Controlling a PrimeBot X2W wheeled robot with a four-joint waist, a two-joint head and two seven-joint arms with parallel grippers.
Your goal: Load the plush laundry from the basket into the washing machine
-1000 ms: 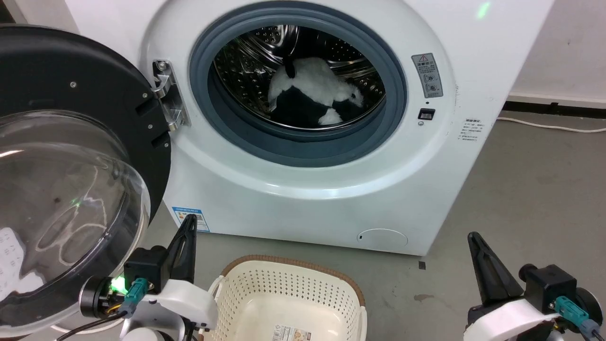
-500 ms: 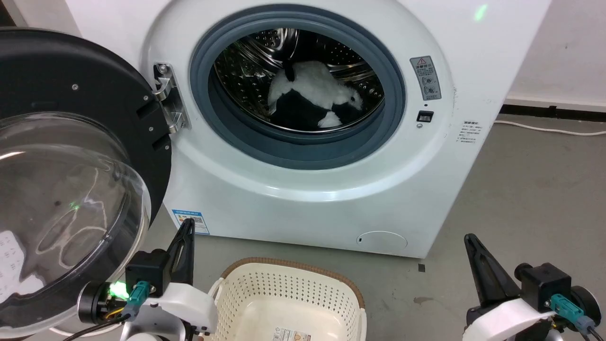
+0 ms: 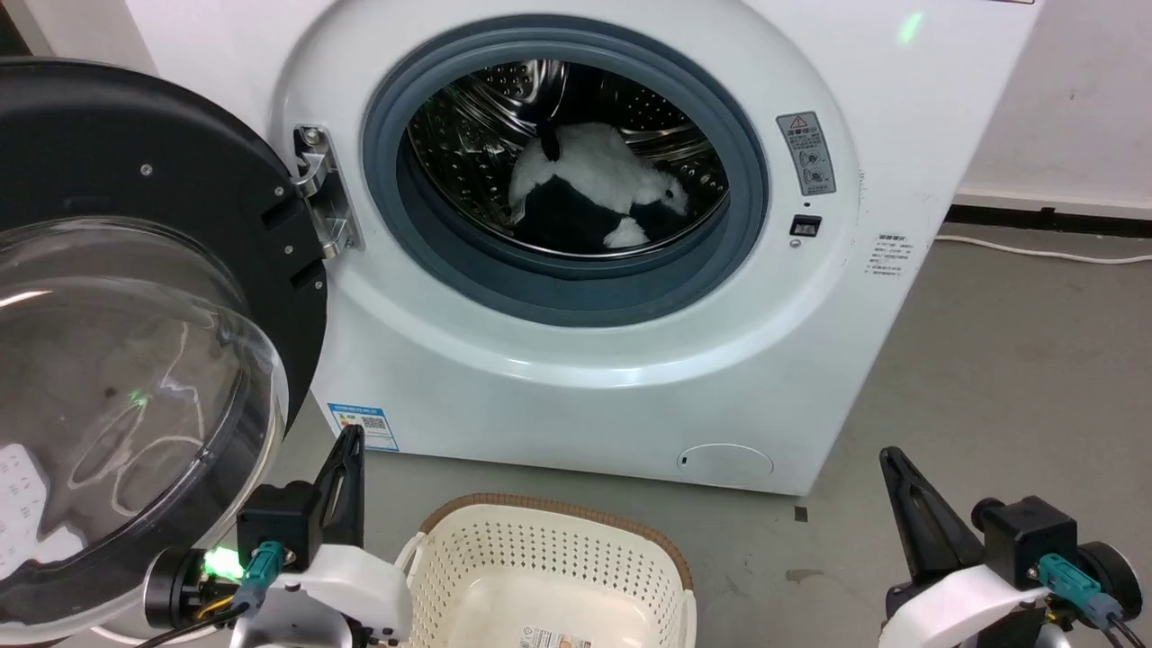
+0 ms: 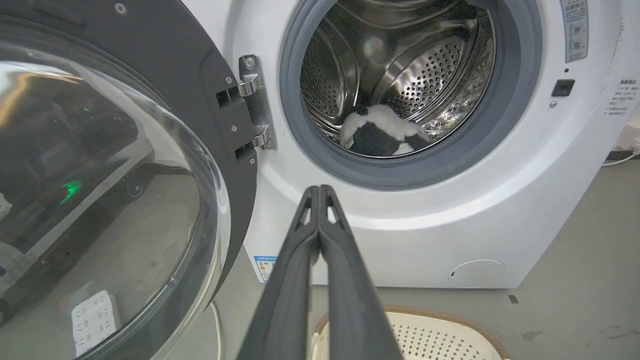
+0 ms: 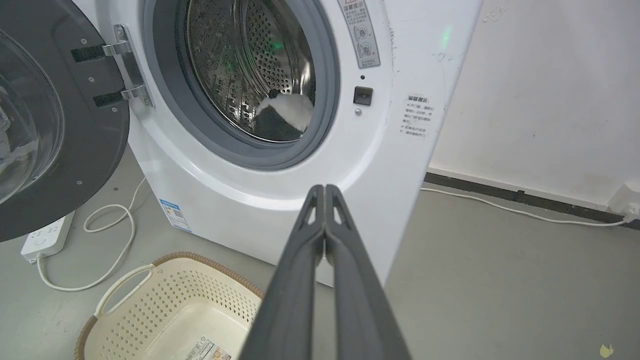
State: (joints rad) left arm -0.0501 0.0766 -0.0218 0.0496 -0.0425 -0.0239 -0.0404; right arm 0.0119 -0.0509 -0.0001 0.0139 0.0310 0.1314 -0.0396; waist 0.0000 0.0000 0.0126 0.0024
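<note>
Plush: you see it [image 3: 598, 175] lying low in the drum [image 3: 477, 117], white fur over a black patch, behind the grey ring [image 3: 576, 292]. Neither gripper touches it.
Washer: its white front [image 3: 576, 396] faces you, mouth open.
Door: it [image 3: 135, 360] is swung out to your left, a black frame with a clear dome. It takes up the left of the head view and stands close beside your left arm.
Hinge: the steel hinge [image 3: 319, 193] sits between the door and the ring's left edge.
Basket: it [image 3: 540, 558] sits on the floor [image 3: 1017, 360] in front of the washer, between your two grippers in the head view. Its bare bottom shows a paper label [image 3: 553, 637].
Left gripper: your left gripper [image 4: 318, 190] has its jaws pressed together and holds nothing. The fingers point at the washer's front, just below the ring.
Right gripper: your right gripper [image 5: 324, 189] has its jaws pressed together too and holds nothing. It hangs over the floor to the right of the basket, pointing at the washer's right front edge.
In the way: the ring's lower lip lies between your fingertips and the plush, and the door's dome crowds your left side.
Floor, left: a white power strip [image 5: 47, 240] and a looped white lead [image 5: 115, 235] lie below the open door, near the basket's handle.
Floor, right: a thin white cable [image 5: 500, 207] runs along the foot of the wall [image 5: 550, 100].
Front panel: a warning sticker [image 3: 805, 153] and a small dark slot [image 3: 804, 226] sit right of the ring, with a round cover [image 3: 724, 461] low down.
</note>
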